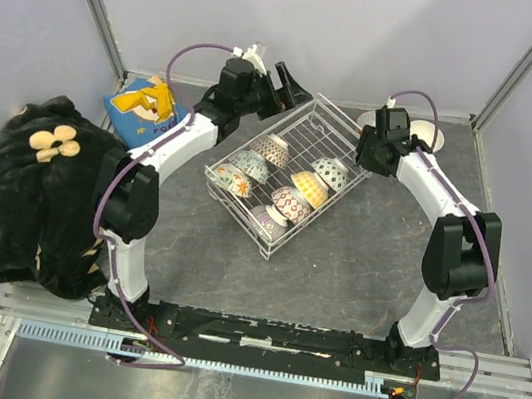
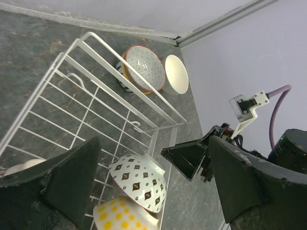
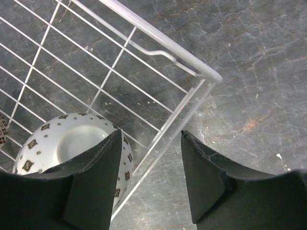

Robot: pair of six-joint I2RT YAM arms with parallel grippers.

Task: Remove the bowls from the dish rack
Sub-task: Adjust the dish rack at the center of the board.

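Perhaps seven bowls [image 1: 308, 188] sit in the dish rack [image 1: 306, 140], with a stack [image 2: 144, 68] behind its right end.

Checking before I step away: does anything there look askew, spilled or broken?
The rack sits diagonally on the table, and a black flowered cloth heap lies bunched at its left side. No spill or breakage shows.

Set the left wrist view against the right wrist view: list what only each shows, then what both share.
Left wrist only: unloaded bowls grouped beyond the dish rack, a yellow-dotted bowl inside it. Right wrist only: the dish rack's wall passing between the fingers of the right gripper. Both: the diamond-patterned bowl, dish rack, grey table.
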